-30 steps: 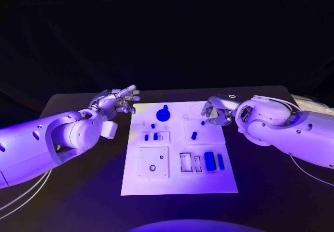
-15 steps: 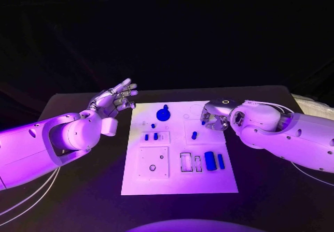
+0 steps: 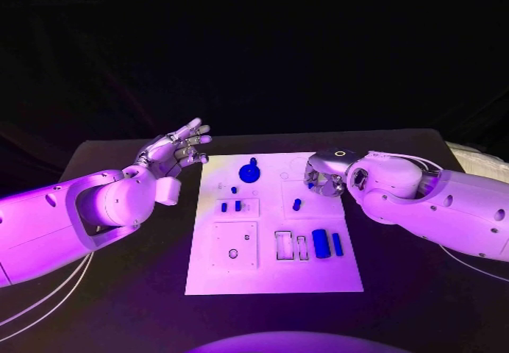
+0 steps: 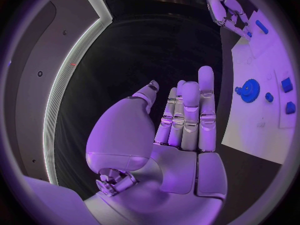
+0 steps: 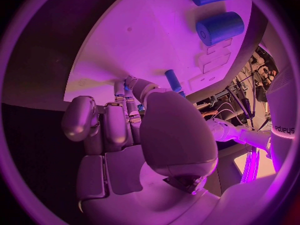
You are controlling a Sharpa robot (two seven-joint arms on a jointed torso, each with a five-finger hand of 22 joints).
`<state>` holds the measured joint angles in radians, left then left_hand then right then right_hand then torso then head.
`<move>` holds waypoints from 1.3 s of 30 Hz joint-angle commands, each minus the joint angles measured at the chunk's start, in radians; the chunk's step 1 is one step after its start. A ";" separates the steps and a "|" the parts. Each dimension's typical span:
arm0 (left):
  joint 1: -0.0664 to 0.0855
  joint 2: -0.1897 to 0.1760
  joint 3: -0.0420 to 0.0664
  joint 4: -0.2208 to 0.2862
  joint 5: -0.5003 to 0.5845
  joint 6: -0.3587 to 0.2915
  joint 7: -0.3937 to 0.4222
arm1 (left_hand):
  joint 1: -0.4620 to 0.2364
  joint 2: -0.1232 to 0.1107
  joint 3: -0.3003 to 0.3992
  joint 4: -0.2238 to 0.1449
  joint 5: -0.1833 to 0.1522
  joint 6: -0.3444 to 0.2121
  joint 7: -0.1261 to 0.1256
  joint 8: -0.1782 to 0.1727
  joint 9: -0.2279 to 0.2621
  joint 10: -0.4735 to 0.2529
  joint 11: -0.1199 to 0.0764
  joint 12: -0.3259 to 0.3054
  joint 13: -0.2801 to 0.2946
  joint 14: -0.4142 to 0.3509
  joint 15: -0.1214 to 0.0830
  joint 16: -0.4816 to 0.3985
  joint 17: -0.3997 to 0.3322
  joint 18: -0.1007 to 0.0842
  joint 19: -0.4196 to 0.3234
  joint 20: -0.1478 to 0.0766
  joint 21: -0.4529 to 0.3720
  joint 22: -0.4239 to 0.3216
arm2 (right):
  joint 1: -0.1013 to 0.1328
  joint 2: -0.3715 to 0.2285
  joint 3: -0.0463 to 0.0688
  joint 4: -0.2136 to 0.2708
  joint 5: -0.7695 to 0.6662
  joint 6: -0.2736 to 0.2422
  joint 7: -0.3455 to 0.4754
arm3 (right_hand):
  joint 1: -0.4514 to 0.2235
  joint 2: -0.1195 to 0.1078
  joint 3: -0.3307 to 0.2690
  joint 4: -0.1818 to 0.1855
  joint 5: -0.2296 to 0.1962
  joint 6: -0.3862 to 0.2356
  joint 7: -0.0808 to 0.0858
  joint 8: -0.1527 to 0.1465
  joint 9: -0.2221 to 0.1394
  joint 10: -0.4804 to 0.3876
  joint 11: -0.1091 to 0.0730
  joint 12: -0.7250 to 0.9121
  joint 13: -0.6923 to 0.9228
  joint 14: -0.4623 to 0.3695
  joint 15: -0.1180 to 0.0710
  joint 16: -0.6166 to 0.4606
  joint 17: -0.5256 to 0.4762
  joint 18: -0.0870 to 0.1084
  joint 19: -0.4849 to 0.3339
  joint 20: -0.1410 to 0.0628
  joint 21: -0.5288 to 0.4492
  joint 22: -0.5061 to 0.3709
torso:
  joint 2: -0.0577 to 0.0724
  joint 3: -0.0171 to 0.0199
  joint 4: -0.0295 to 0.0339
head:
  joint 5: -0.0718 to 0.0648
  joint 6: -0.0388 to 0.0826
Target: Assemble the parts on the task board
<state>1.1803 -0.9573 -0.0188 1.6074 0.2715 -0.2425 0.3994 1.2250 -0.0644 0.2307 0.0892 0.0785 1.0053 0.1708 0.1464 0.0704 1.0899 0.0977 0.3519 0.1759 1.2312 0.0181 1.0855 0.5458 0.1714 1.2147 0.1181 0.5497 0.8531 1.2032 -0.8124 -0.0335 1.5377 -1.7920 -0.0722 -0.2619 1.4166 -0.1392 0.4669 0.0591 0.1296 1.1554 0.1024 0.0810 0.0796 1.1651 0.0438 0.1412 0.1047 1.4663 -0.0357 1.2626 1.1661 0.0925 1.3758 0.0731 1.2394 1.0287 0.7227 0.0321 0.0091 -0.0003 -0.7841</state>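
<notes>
Hovering left hand (image 3: 175, 151) fingers apart, empty | right hand (image 3: 324, 179) over task board (image 3: 271, 272), grip unclear

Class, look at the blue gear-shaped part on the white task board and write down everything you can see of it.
The blue gear is a flat round piece with small teeth round its rim, best seen in the left wrist view. It looks like matt plastic, with a small knob or peg rising at its far edge. It lies flat near the far end of the task board, left of the middle. Nothing touches it: the left hand hovers off the board's edge, and the right hand is over the board's right side.
</notes>
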 commanded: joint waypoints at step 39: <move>-0.003 0.000 0.000 0.001 -0.028 0.015 -0.022 | 0.055 0.014 -0.013 -0.029 0.010 -0.022 0.005 0.016 -0.001 -0.036 0.002 0.036 0.009 -0.020 0.000 0.007 -0.023 0.011 -0.009 0.002 -0.002 -0.008 | 0.005 -0.064 0.009 0.182 0.059 -0.194 0.004 | -0.013 0.032 0.071 -0.065 -0.062 0.045 0.006 0.005 0.021 0.072 0.002 -0.016 -0.022 0.044 0.003 0.012 0.006 0.009 0.015 -0.001 0.017 0.019 | -0.001 -0.0007 0.0011 | 0.007 -0.001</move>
<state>1.1790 -0.9587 -0.0189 1.6070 0.2511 -0.2430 0.3776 1.2710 -0.0474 0.2168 0.0643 0.0834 0.9910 0.1780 0.1584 0.0706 1.0611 0.0981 0.3832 0.1837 1.2173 0.0178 1.0892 0.5236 0.1713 1.2148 0.1181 0.5497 0.8465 1.2085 -0.8813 -0.0253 1.7089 -1.7646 -0.2574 -0.2704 1.4103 -0.1081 0.5325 -0.0074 0.0714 1.1958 0.1083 0.0841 0.1001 1.2327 0.0435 0.1286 0.0827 1.4664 -0.0358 1.2706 1.1726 0.0924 1.3841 0.0718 1.2501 1.0463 0.7216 0.0320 0.0082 0.0028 -0.7822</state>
